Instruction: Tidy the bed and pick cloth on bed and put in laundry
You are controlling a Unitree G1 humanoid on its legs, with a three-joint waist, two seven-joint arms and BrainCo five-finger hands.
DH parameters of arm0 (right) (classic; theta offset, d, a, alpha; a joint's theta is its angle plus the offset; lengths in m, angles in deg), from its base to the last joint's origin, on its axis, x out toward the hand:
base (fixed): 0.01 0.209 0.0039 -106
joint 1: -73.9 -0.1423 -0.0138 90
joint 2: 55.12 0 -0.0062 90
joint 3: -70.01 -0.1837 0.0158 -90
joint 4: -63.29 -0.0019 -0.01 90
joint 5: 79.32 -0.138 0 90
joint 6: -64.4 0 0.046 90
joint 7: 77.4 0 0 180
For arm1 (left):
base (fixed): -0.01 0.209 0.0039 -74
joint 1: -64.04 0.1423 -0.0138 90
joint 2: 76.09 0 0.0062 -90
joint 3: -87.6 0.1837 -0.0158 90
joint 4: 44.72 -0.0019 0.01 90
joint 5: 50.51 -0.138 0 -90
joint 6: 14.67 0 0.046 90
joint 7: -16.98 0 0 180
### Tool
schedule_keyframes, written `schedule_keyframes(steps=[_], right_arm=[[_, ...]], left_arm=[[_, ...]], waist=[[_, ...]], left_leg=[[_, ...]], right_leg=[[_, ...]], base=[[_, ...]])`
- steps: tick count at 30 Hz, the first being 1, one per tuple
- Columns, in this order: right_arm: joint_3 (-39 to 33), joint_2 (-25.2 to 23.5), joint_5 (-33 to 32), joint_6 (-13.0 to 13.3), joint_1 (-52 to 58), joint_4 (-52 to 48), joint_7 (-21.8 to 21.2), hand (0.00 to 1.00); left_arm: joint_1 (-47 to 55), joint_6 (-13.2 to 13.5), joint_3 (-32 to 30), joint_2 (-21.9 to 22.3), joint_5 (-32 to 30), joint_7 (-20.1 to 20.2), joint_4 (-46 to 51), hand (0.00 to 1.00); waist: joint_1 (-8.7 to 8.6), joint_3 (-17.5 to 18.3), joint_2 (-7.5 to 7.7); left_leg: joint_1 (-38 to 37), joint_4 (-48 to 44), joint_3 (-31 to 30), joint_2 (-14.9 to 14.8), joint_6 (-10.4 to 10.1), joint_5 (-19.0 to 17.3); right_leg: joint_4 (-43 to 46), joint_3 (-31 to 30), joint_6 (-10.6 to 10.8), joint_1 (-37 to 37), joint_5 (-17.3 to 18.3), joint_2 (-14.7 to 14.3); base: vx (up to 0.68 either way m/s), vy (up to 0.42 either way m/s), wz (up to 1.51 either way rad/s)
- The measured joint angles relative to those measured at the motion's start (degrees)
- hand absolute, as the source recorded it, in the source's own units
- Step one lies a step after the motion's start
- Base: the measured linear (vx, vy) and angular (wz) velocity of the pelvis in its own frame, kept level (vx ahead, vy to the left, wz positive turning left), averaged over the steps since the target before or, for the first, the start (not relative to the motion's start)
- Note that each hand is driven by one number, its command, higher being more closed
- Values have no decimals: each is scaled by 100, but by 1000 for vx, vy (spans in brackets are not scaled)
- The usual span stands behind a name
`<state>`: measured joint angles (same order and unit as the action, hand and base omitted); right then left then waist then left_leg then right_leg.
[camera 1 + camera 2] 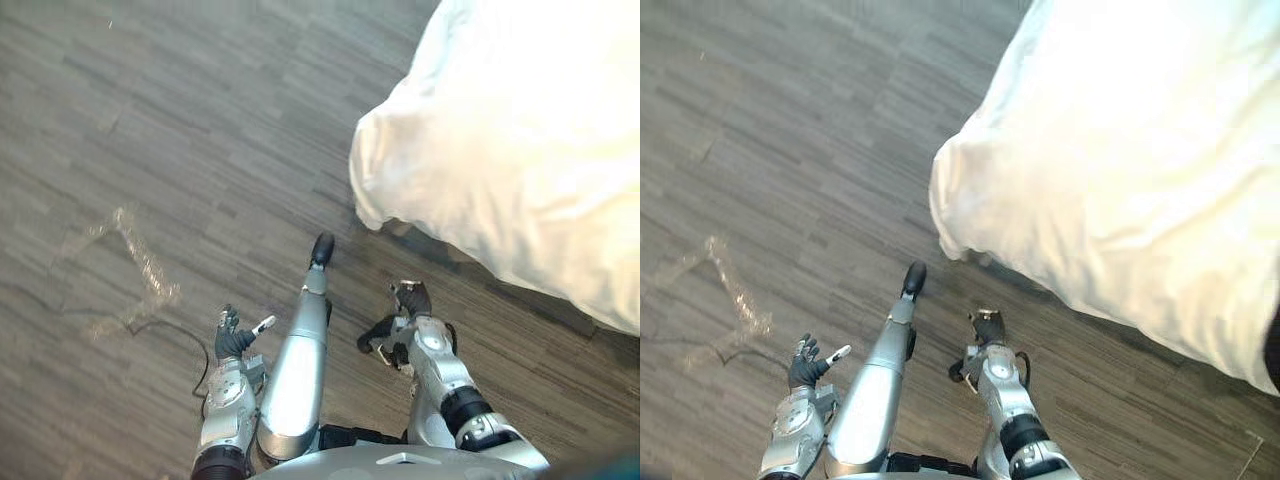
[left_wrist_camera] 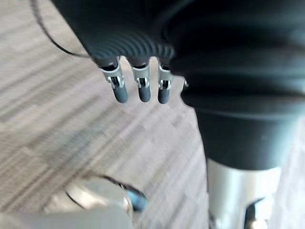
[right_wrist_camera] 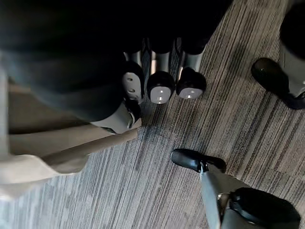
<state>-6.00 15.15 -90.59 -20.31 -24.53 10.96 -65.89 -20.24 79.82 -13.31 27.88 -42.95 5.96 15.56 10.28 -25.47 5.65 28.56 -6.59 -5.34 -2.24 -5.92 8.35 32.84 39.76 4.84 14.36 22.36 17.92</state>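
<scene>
a: what's furthest left?
b: a crumpled piece of clear plastic film (image 1: 135,262), lying on the grey plank-pattern floor (image 1: 200,120). it's well apart from the bed and to the left of both arms.

a: and the left hand?
b: the left hand (image 1: 232,338) hangs low above the floor, near the plastic but not touching it. its fingers (image 2: 141,88) run straight, side by side, and the thumb (image 1: 262,324) sticks out to the side. it's released, with nothing in it.

a: the right hand?
b: the right hand (image 1: 412,300) is also over bare floor, between the left hand and the bed's corner. in its wrist view the fingers (image 3: 159,88) bend inward, the thumb (image 3: 125,114) sits just beside them, and nothing lies between them. so it's loosely clenched and empty.

a: where's the bed?
b: on the right. the bed (image 1: 1120,150) is covered by a white duvet (image 1: 400,160), which is rumpled and bulges over the corner nearest the robot, hanging past the edge above the floor. the right hand is near that corner but apart from it.

a: and the cloth to pick up?
b: the part of the bed i can see is mostly white folds, with a bit of something black at its right edge. i can't tell a separate piece of cloth from the duvet.
</scene>
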Motion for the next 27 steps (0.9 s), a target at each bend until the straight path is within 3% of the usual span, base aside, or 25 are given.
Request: schedule_keyframes(steps=[2, 4, 9, 15, 19, 20, 23, 24, 27], right_arm=[[452, 57, 160, -12, 264, -322, -304, 100], [835, 116, 207, -21, 360, -594, -565, 100], [1737, 203, -145, 18, -33, -1343, -1258, 100], [1752, 196, -1052, 104, -530, -1888, -1621, 100], [1356, 191, -1477, 148, -663, -1885, -1604, 100], [1175, 207, -1538, 152, -827, -1884, -1544, 100], [577, 31, -1746, 246, -1338, -2025, -1267, 100], [85, -129, -1955, 421, -1569, -2339, -1024, 100], [-554, -7, -2186, 703, -1677, -2783, -709, 100]], left_arm=[[-5, -49, 200, -126, -111, 64, -248, 0], [-47, -73, 370, -164, -244, 116, -596, 0], [-244, -151, 422, -219, -431, 113, -1337, 0], [-244, -155, 352, -381, -494, 113, -1686, 0], [-211, -183, 295, -402, -494, 112, -1905, 0], [-203, -185, 295, -378, -488, 112, -1908, 0], [-212, -175, 296, -266, -425, 108, -1872, 0], [-236, -133, 296, -221, -343, 111, -1787, 0], [-232, -85, 305, -146, -185, 118, -1467, 0]], waist=[[-24, 366, 119], [-23, 765, 147], [-38, 1115, 141], [-65, 1345, 106], [-100, 1387, -91], [-137, 1298, -231], [-96, 1132, -425], [-173, 882, -569], [-215, 627, -681]], left_leg=[[-391, 279, 17, -11, -12, 38], [-628, 531, 11, -69, -15, 84], [-1150, 875, -43, -100, -3, 166], [-1428, 904, 27, -97, 2, 170], [-1554, 1054, 223, -233, 13, 178], [-1518, 1054, 360, -305, 15, 177], [-1279, 1000, 989, -439, 25, 184], [-1109, 822, 1226, -398, 41, 177], [-803, 612, 1373, -358, 77, 159]], right_leg=[[-268, 8, 66, -335, -69, -81], [-694, 48, 125, -605, -212, -260], [-1590, 69, 258, -1279, -579, -581], [-2389, -18, 308, -1729, -987, -793], [-2499, -313, 280, -1634, -1091, -882], [-2359, -497, 241, -1441, -1076, -872], [-1421, -1154, 96, -498, -914, -653], [-819, -1436, 59, 9, -730, -423], [-203, -1591, 4, 556, -511, -219]], base=[[43, -50, -5], [64, -41, -3], [47, -5, 2], [-5, 14, -7], [-75, 21, -43], [-146, 40, -85], [-197, 32, -104], [-219, -8, -78], [-170, -44, -22]])
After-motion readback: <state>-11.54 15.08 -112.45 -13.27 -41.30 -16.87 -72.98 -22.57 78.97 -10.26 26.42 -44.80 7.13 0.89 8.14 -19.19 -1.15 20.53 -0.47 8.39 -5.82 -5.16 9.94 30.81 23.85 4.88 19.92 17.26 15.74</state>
